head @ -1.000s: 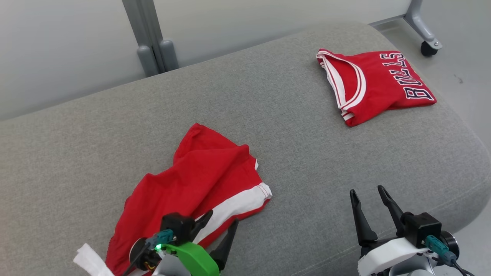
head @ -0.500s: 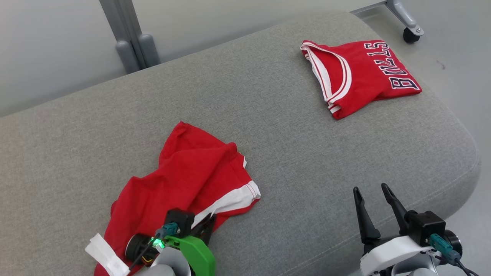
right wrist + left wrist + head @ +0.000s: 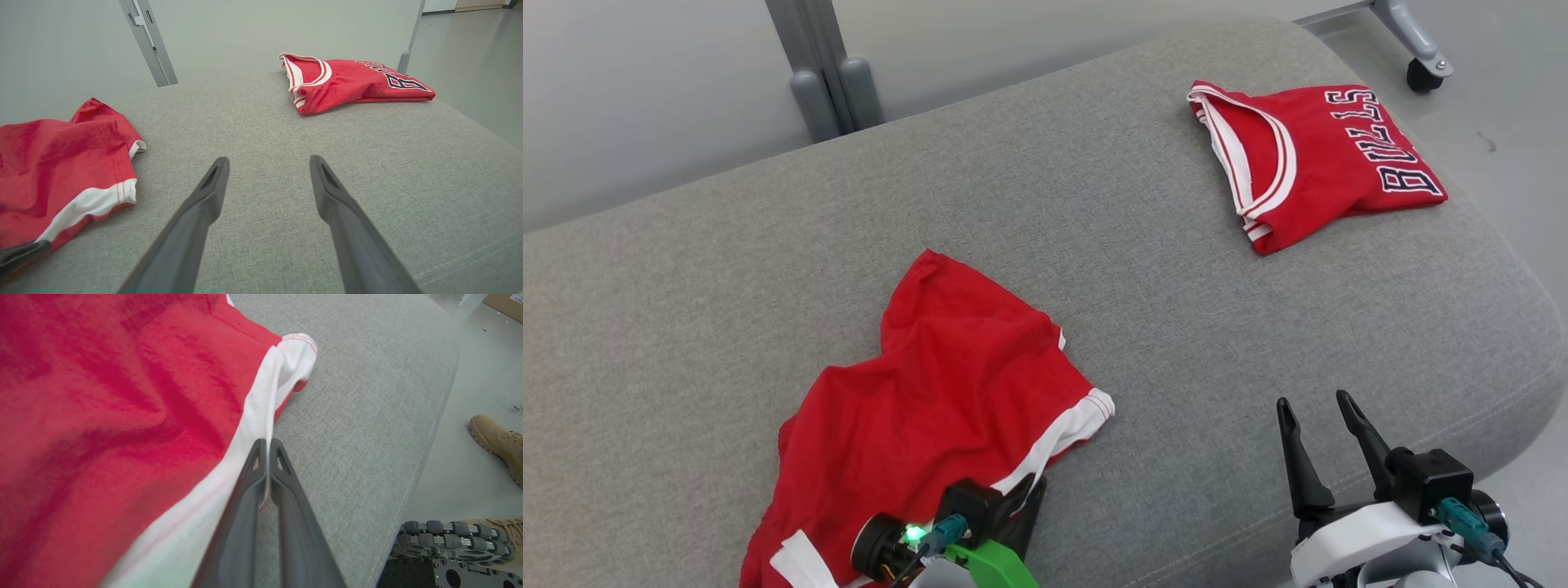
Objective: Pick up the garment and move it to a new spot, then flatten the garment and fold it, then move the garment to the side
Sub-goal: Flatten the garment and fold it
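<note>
Pinching the white hem (image 3: 261, 404) of the garment (image 3: 947, 384), our left fingers (image 3: 256, 461) sit at its near edge; cloth runs away and leftward on the cushion (image 3: 1192, 327). Our right fingers (image 3: 210, 188) stand spread, farther off.

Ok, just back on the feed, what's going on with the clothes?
The left gripper is shut on the white trim of the crumpled red shorts, at the near side of the grey cushion. The right gripper hovers open over bare cushion. A folded red Bulls jersey lies at the far right, untouched.
</note>
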